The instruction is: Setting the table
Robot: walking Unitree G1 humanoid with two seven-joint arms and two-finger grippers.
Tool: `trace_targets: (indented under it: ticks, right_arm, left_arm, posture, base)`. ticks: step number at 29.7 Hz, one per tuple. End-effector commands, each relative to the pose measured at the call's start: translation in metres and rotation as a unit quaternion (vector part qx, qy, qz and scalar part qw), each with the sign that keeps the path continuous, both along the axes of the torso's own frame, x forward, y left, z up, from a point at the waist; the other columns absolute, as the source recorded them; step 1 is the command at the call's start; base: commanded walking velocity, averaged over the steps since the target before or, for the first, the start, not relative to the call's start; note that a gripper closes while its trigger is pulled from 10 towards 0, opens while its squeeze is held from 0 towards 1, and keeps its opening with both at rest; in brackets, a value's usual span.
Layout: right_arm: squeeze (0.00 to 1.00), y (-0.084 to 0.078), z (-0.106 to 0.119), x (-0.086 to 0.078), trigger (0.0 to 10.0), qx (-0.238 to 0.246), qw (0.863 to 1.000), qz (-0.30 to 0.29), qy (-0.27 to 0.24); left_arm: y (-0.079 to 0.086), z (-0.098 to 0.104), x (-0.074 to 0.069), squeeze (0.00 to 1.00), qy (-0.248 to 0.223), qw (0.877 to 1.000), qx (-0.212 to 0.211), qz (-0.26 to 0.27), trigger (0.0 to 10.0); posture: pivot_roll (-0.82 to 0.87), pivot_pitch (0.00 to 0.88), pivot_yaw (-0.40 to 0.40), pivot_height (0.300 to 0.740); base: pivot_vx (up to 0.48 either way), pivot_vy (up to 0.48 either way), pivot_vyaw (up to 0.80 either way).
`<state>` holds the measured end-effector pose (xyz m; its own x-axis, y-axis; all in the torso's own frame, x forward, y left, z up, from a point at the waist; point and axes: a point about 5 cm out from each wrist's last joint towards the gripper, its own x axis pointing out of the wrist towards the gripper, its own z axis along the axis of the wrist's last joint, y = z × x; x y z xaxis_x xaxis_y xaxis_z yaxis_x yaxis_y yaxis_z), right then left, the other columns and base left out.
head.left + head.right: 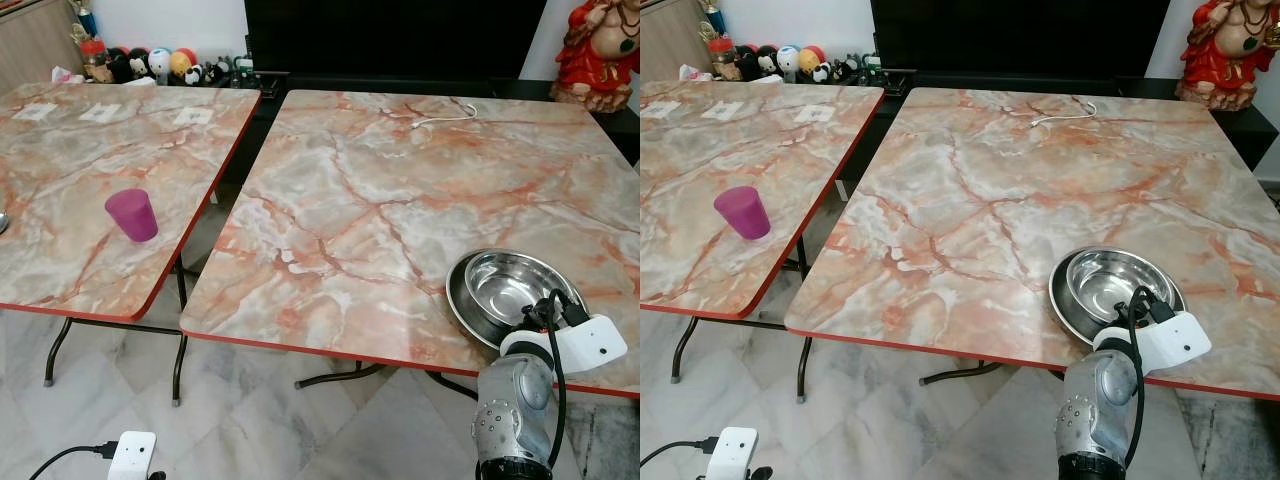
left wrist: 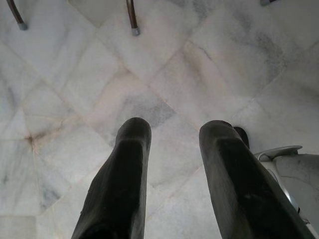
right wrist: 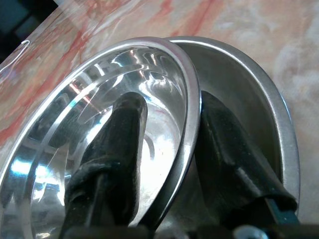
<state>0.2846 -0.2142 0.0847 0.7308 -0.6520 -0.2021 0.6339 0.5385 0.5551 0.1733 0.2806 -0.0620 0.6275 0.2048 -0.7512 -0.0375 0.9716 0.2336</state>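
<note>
Right gripper point(image 3: 167, 149) pinching the rim of your shiny round steel bowl point(image 1: 512, 284), which sits mouth-up in a grey steel plate point(image 3: 259, 99).
Left gripper point(image 2: 174, 164) hangs spread over white floor tiles point(image 2: 75, 89).

The right marble table point(image 1: 400, 200) bears steel bowls point(image 1: 510, 290) and a cable point(image 1: 445, 117).

**Left gripper hangs over marble floor**

The left gripper point(image 2: 174, 144) points down at a pale marble-tiled floor point(image 2: 75, 99), its two black fingers point(image 2: 122, 184) spread apart around nothing. Dark table legs point(image 2: 131, 17) stand further off. A white-grey robot part point(image 2: 294, 169) sits beside one finger.
</note>
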Motion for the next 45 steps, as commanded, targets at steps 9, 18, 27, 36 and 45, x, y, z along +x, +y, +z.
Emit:
trace_targets:
  ticks: [9,18,27,36,45]
  right_arm:
    - [0.00,0.002,-0.004,-0.003,10.0,0.004,1.000,-0.006,0.010]
    - [0.00,0.002,-0.003,-0.002,10.0,0.003,1.000,-0.008,0.011]
    - [0.00,0.001,-0.003,-0.004,10.0,-0.004,1.000,-0.011,0.023]
    - [0.00,-0.001,-0.002,-0.006,10.0,-0.045,0.997,-0.011,0.058]
    - [0.00,-0.004,0.000,-0.012,10.0,-0.050,0.997,-0.033,0.051]
  left_arm:
    - [0.005,0.000,-0.003,0.00,0.005,1.000,0.009,0.002,10.0]
    - [0.005,0.000,-0.003,0.00,0.004,1.000,0.008,0.004,10.0]
    - [0.004,0.000,-0.003,0.00,0.003,1.000,0.005,0.005,10.0]
    - [0.003,-0.001,-0.003,0.00,0.003,1.000,0.004,0.007,10.0]
    - [0.002,-0.001,-0.003,0.00,0.002,1.000,0.003,0.008,10.0]
  posture:
    - [0.06,0.032,0.011,0.740]
    - [0.06,0.032,0.012,0.740]
    - [0.06,0.030,0.004,0.740]
    - [0.06,0.028,-0.002,0.740]
    - [0.05,0.026,-0.004,0.740]
  base:
    - [0.000,0.000,0.00]
    - [0.000,0.000,0.00]
    - [0.000,0.000,0.00]
    - [0.000,0.000,0.00]
    - [0.000,0.000,0.00]
